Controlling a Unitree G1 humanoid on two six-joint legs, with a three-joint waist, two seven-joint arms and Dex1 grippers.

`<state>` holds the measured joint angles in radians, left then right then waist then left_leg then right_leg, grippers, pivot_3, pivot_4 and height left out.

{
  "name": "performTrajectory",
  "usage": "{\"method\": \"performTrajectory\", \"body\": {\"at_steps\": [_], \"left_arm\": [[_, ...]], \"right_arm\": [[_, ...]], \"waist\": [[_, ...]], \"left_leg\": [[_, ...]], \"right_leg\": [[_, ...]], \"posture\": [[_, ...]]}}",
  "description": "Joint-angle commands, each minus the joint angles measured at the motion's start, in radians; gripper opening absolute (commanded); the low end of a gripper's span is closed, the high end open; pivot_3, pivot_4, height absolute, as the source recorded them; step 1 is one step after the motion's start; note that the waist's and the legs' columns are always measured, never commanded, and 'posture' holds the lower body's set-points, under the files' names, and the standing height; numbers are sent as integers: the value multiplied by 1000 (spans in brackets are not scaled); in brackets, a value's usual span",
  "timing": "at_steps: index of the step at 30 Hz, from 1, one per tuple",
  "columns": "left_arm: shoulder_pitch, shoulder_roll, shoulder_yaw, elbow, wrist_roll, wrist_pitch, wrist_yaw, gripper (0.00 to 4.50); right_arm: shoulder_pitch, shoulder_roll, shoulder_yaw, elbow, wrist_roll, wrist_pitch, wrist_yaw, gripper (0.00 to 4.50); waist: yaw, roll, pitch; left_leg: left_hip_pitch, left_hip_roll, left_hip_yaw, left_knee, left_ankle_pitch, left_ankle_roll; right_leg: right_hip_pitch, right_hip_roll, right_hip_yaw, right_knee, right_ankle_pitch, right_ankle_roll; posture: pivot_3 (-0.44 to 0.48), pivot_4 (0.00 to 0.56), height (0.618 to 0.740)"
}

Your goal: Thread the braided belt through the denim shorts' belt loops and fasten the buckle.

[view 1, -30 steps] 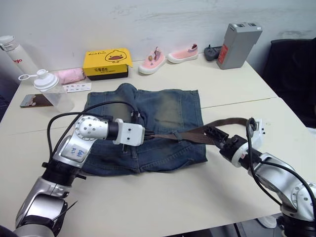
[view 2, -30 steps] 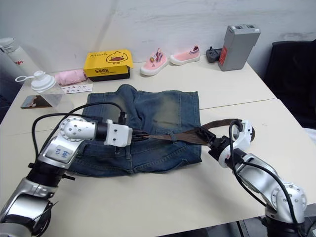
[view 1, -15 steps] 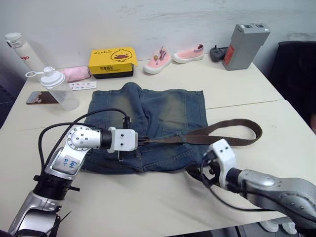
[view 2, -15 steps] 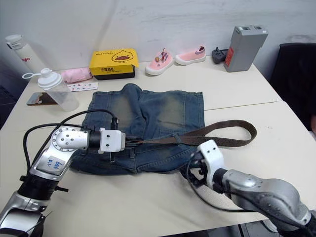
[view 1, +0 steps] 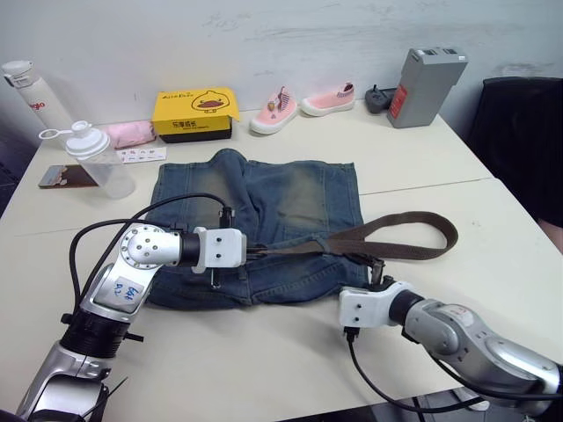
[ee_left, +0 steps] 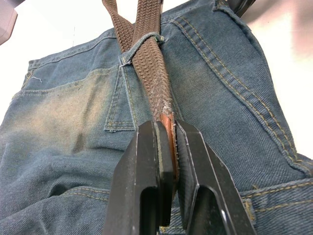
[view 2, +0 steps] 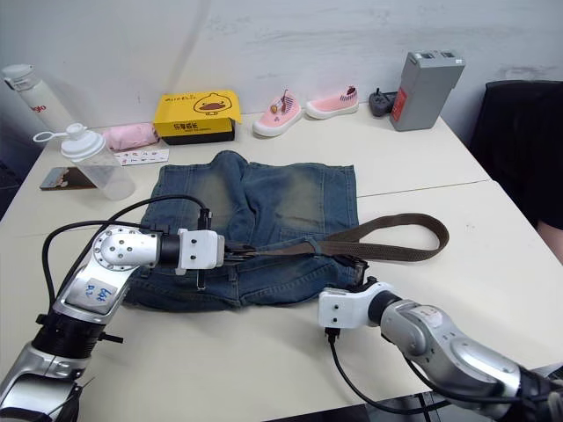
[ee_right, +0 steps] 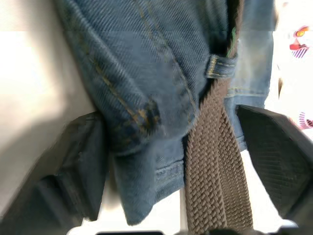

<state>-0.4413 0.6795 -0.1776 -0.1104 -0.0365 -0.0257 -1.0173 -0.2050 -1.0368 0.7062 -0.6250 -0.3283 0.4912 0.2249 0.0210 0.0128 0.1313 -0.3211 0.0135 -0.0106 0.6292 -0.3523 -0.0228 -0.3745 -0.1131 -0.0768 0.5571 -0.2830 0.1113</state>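
Our left gripper [ee_left: 168, 142] clamped the belt [ee_left: 151, 63] tip over the shorts [view 1: 290, 202]; our right gripper [ee_right: 176, 161] stood open, straddling both.

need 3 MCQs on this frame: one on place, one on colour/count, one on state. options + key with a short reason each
1. Where does the free part of the belt lie?
A. In a loop on the table, off the shorts' edge on the robot's right
B. On the yellow box
C. Hanging off the table's front edge

2. How many pink shoes stand at the back of the table?
A. One
B. Two
C. Four

3. What is the left gripper doing?
A. Open above the phone
B. Shut on the belt's end
C. Shut on the bottle

Key:
1 A: the head views show the strap curving out over the table past the shorts and back.
2 B: two pink shoes sit side by side near the wall.
3 B: the left wrist view shows both fingers clamped on the belt's tip.
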Motion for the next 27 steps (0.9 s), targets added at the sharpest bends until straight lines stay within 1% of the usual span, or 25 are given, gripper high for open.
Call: {"method": "performTrajectory", "body": {"at_steps": [1,2,5,6,7,8,10,12,16,19,21,23,25,27], "left_arm": [[-13,-4,7,-35,-6,-3,11,0],[-14,-6,6,-33,-4,-2,12,0],[-13,-7,3,-30,1,-5,14,0],[-14,-8,3,-30,0,-6,15,0],[-14,-11,4,-31,0,-9,17,0],[-15,-14,4,-31,0,-11,19,0],[-15,-18,2,-34,2,-16,23,0],[-15,-20,2,-35,4,-18,26,0],[-16,-20,-1,-36,11,-26,30,0],[-17,-29,0,-41,6,-22,37,0],[-19,-39,-3,-45,8,-18,45,0],[-18,-46,-4,-50,10,-22,51,0],[-15,-54,-1,-53,5,-27,57,0],[-13,-62,3,-56,-2,-39,64,0]], "right_arm": [[50,30,-41,36,-65,0,65,2809],[59,36,-51,36,-78,-8,77,2478],[95,63,-136,47,-52,15,96,1149],[99,65,-190,73,-26,29,99,733],[98,61,-244,104,-7,39,111,544],[100,60,-283,125,1,40,122,31],[94,40,-390,206,36,46,156,31],[94,6,-458,285,48,31,182,31],[109,2,-499,324,53,-15,230,31],[125,29,-501,302,56,-23,260,31],[131,57,-514,296,55,-23,251,31],[134,80,-554,286,50,-9,234,31],[142,115,-621,260,103,21,249,931],[158,123,-686,230,143,56,285,1686]], "waist": [[0,0,0],[1,0,0],[2,1,0],[2,0,0],[4,1,1],[6,2,1],[9,2,1],[13,2,1],[21,6,1],[16,6,1],[10,5,2],[7,5,2],[5,4,2],[5,4,2]], "left_leg": [[0,0,0,0,0,0],[0,0,0,0,0,0],[0,0,0,0,0,1],[0,0,0,0,0,1],[-1,0,0,0,0,1],[-1,-1,0,1,-1,1],[-3,-3,-1,2,-1,3],[-4,-3,-1,3,-1,4],[-4,-3,-1,1,-2,5],[-4,-1,0,1,-1,4],[-3,-1,0,0,-1,4],[-3,-1,0,1,-1,4],[-2,-1,0,1,-1,4],[-2,-1,0,1,-1,4]], "right_leg": [[0,0,0,0,1,2],[0,0,0,0,2,3],[0,0,0,0,1,3],[0,0,0,0,1,3],[0,0,0,0,1,2],[0,-1,0,0,1,1],[0,-1,0,-1,1,1],[0,-1,0,-1,1,1],[0,-1,0,0,1,2],[0,1,-1,1,2,2],[0,2,-1,1,2,2],[0,1,-1,2,2,3],[0,1,0,1,2,4],[0,1,0,1,3,4]], "posture": [[0,150,739],[0,150,739],[0,150,739],[0,150,739],[0,150,739],[0,150,739],[0,150,739],[0,150,739],[0,150,739],[0,150,739],[0,150,739],[0,150,739],[0,150,739],[0,150,739]]}}
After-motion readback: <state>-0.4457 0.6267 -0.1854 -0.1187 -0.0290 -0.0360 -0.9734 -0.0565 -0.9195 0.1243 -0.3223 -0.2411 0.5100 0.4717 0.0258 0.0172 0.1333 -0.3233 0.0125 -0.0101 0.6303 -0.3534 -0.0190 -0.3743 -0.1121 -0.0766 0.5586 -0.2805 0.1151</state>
